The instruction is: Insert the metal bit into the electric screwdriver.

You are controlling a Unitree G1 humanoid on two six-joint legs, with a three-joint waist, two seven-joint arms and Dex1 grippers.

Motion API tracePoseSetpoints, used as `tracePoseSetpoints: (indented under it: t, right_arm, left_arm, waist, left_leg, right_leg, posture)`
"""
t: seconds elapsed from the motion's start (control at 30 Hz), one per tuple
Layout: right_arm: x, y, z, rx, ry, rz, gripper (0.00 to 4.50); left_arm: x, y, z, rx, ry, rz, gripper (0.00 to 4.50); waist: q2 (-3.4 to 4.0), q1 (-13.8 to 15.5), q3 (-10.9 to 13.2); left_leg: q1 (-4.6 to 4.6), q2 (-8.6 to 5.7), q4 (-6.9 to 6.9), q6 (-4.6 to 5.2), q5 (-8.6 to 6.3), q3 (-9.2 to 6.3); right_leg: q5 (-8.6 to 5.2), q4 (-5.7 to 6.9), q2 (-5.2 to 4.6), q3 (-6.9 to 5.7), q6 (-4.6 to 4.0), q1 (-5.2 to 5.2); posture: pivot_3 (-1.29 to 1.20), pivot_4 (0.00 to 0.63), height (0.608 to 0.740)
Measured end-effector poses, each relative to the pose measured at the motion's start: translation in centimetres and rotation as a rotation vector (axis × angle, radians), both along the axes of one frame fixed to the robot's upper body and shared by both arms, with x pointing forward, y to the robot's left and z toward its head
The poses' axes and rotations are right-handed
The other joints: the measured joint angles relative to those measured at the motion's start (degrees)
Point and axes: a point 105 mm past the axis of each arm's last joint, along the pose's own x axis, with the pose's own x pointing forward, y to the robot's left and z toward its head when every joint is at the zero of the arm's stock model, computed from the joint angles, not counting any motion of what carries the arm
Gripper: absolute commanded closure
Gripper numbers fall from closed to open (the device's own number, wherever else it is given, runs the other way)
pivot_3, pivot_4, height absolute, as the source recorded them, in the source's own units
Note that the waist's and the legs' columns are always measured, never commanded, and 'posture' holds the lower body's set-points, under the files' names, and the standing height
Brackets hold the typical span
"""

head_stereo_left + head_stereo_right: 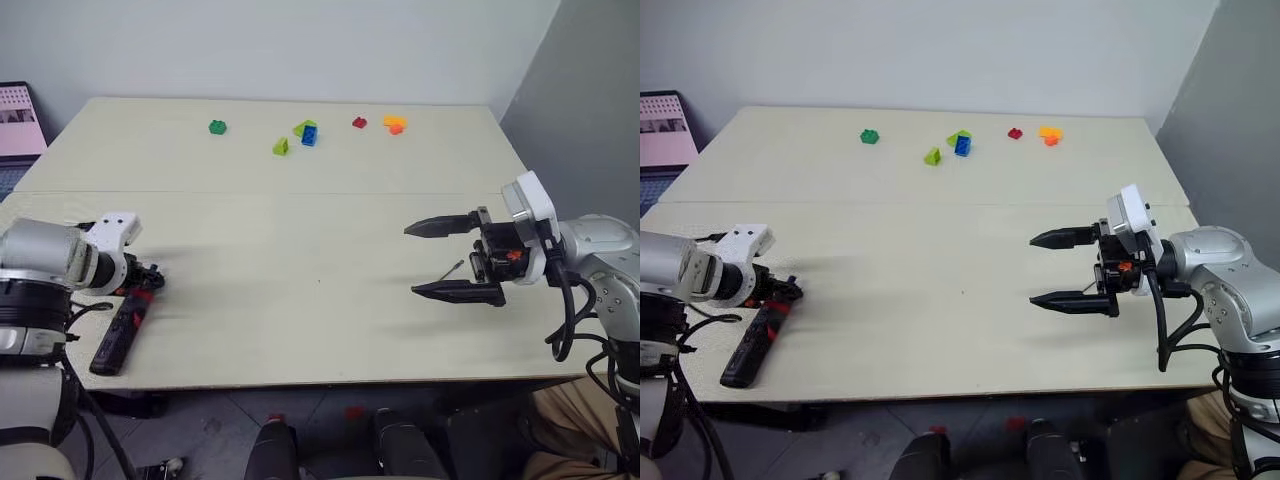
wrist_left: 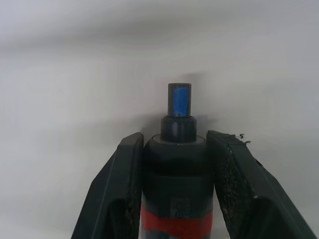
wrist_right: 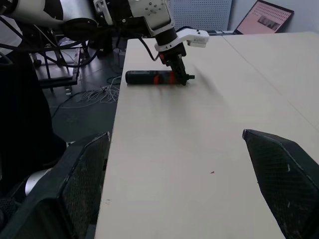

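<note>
Pale table (image 1: pixel 300 300), toy bricks (image 1: pixel 308 133) far edge; left gripper (image 2: pixel 174 164) clamps electric screwdriver (image 1: pixel 122 335); right gripper (image 1: pixel 450 258) spread

Black-red electric screwdriver (image 1: pixel 122 330) just above table edge

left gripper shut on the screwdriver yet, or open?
Shut. The left gripper has both fingers pressed against the electric screwdriver, which is now just off the table.
</note>
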Motion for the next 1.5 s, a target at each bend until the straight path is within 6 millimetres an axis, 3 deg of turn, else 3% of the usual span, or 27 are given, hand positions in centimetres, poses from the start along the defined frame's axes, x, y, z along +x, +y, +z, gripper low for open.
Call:
tracePoseSetpoints:
  t: [0.13, 0.23, 0.27, 0.4, 0.57, 0.67, 1.0, 1.27, 1.5]
  right_arm:
    - [-0.2, -0.2, -0.3, -0.010, 0.006, -0.016, 0.00]
    - [-0.3, -0.7, -0.4, -0.018, 0.012, -0.049, 0.00]
    - [-0.4, -1.0, -0.5, -0.027, 0.017, -0.071, 0.00]
    - [-0.9, -1.5, -0.2, -0.020, 0.021, -0.113, 0.00]
    - [-1.1, -2.5, -0.1, -0.023, 0.006, -0.207, 0.00]
    - [-1.2, -2.6, -0.1, -0.021, -0.006, -0.238, 0.00]
    - [-0.2, -1.6, -0.6, -0.036, -0.035, -0.324, 0.00]
    - [0.1, -0.7, -0.4, -0.041, -0.055, -0.310, 0.00]
    - [-0.1, -0.3, -0.6, -0.043, -0.041, -0.287, 0.00]
  left_arm:
    - [1.0, -4.5, 2.2, -0.014, -0.108, -0.202, 2.87]
    - [1.0, -10.4, 3.0, -0.098, -0.169, -0.409, 2.87]
    - [0.9, -13.7, 3.5, -0.152, -0.210, -0.515, 2.87]
    - [0.5, -21.9, 5.7, -0.307, -0.367, -0.751, 2.87]
    - [1.6, -26.3, 8.0, -0.357, -0.667, -0.845, 2.87]
    - [2.2, -27.5, 8.1, -0.376, -0.814, -0.844, 2.87]
    - [3.9, -28.1, 5.0, -0.453, -0.946, -0.718, 2.87]
    - [3.2, -27.9, 4.4, -0.464, -1.015, -0.710, 2.87]
    - [2.0, -26.3, 4.3, -0.433, -1.021, -0.719, 2.87]
  waist:
    - [-0.01, 1.13, 0.00]
    - [0.00, 1.90, 0.01]
    - [-0.01, 2.27, 0.01]
    - [-0.03, 2.23, 0.03]
    - [0.07, 1.25, 0.00]
    - [0.11, 1.31, -0.02]
    - [0.11, 1.80, -0.02]
    - [0.12, 1.93, -0.03]
    - [0.14, 1.77, -0.04]
  left_leg:
    - [-0.04, -0.03, 0.04, 0.00, 0.00, 0.01]
    - [-0.10, -0.05, 0.09, 0.00, 0.00, 0.02]
    - [-0.13, -0.05, 0.13, 0.00, 0.00, 0.01]
    - [-0.14, -0.06, 0.23, 0.00, 0.00, -0.01]
    - [0.05, -0.05, 0.24, 0.03, 0.01, -0.01]
    - [0.04, -0.07, 0.31, 0.05, 0.02, 0.00]
    - [-0.13, -0.12, 0.71, 0.05, 0.02, 0.04]
    - [-0.09, -0.11, 0.69, 0.05, 0.02, 0.04]
    - [-0.03, -0.10, 0.70, 0.05, 0.02, 0.04]
  right_leg:
    - [-0.02, -0.05, -0.02, 0.01, -0.02, 0.03]
    - [-0.01, -0.09, -0.03, 0.02, -0.03, 0.03]
    - [0.00, -0.09, -0.03, 0.01, -0.04, 0.04]
    - [0.02, -0.09, -0.03, 0.02, -0.05, 0.08]
    - [0.13, -0.02, 0.04, 0.11, -0.17, 0.15]
    - [0.16, -0.04, 0.03, 0.14, -0.14, 0.21]
    - [0.06, -0.08, 0.01, 0.23, 0.13, 0.23]
    - [0.07, -0.08, 0.01, 0.22, 0.14, 0.26]
    - [-0.02, -0.07, 0.01, 0.23, -0.03, 0.28]
  posture:
    - [0.00, 0.150, 0.740]
    - [0.00, 0.150, 0.740]
    - [0.00, 0.150, 0.740]
    - [0.00, 0.150, 0.740]
    - [0.00, 0.150, 0.740]
    - [0.00, 0.150, 0.740]
    - [0.00, 0.150, 0.740]
    - [0.00, 0.150, 0.740]
    - [0.00, 0.150, 0.740]
